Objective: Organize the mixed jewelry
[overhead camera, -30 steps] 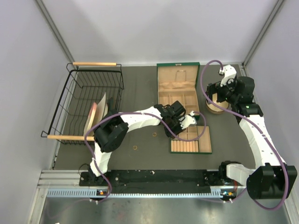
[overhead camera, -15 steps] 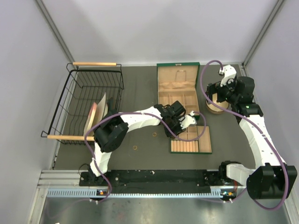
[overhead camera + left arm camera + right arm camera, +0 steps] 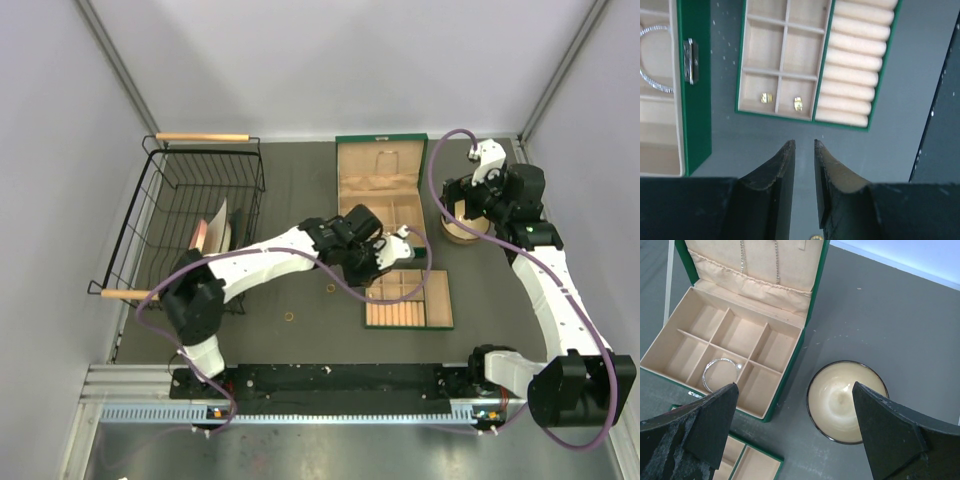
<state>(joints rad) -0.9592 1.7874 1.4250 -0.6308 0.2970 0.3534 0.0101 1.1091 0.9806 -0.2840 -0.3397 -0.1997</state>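
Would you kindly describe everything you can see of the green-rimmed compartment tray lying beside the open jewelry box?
The tray is a flat rectangle with a green rim and tan, fabric-like lining. Thin dividers form square compartments in two columns; beside them runs a column of padded ring rolls. Two gold pieces sit in the end compartments, one each. It lies flat on the dark table, apart from the box, ungripped.

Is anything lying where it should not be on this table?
Yes. One gold ring and a second ring lie loose on the dark table, left of the compartment tray, while two gold pieces sit inside neighbouring tray compartments.
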